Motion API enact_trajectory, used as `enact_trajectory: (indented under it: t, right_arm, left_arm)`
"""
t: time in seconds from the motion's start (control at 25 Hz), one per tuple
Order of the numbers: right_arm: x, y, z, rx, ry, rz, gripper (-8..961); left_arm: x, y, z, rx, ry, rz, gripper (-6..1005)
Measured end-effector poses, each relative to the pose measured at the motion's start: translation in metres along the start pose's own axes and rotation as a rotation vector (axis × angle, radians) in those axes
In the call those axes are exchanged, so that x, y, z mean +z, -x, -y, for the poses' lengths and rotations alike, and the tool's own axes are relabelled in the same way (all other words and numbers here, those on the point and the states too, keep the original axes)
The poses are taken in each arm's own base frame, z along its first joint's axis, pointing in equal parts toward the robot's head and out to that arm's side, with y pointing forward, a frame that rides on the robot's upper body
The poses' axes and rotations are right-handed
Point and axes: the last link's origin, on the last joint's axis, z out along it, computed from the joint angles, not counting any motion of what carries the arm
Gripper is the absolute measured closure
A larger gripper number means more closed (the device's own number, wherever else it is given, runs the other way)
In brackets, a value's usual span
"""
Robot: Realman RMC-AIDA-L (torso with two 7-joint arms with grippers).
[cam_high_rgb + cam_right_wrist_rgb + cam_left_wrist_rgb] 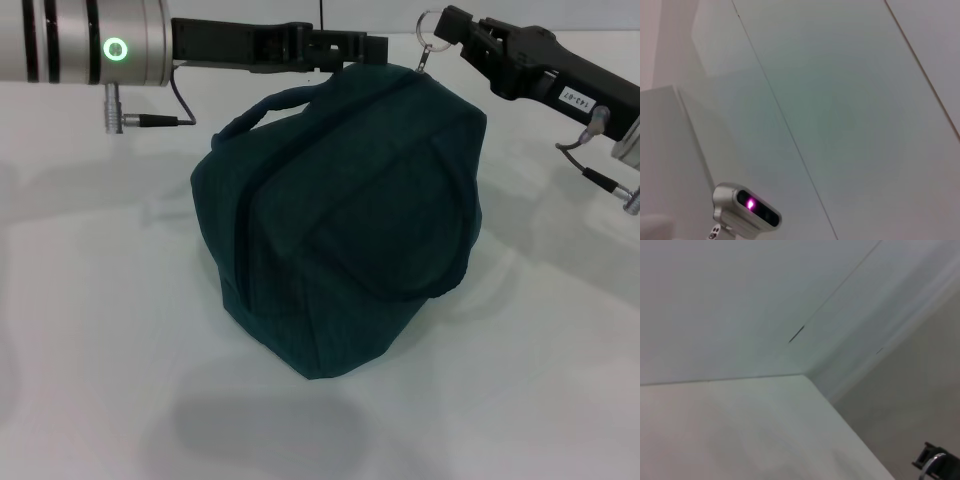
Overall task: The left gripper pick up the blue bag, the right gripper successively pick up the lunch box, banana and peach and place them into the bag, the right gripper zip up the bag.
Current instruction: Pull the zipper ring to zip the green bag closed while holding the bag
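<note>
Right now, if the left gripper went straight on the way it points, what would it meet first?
Probably the ring pull held by the right gripper, just beyond the left gripper above the blue bag. Depth is unclear, so it might pass beside.

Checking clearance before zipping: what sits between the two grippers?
In the head view, the ring pull and the bag's top edge lie between the left gripper and the right gripper; nothing else.

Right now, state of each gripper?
Left gripper: at the top of the blue bag, cannot tell.
Right gripper: closed on the zipper's metal ring pull.
</note>
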Motion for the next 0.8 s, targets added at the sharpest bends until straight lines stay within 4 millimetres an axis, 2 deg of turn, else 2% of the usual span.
enact_trajectory:
  t: [0.52,0.8]
  right_arm:
    - [-0.007,-0.003,-0.003,0.010,0.012,0.009,848]
    - [-0.008,-0.004,-0.004,0.013,0.015,0.011,847]
  left_arm:
    - [-0.010,0.014,0.009,-0.087,-0.025,0.014,131]
    - [-0.001,0.023,0.004,-0.061,-0.013,0.091,141]
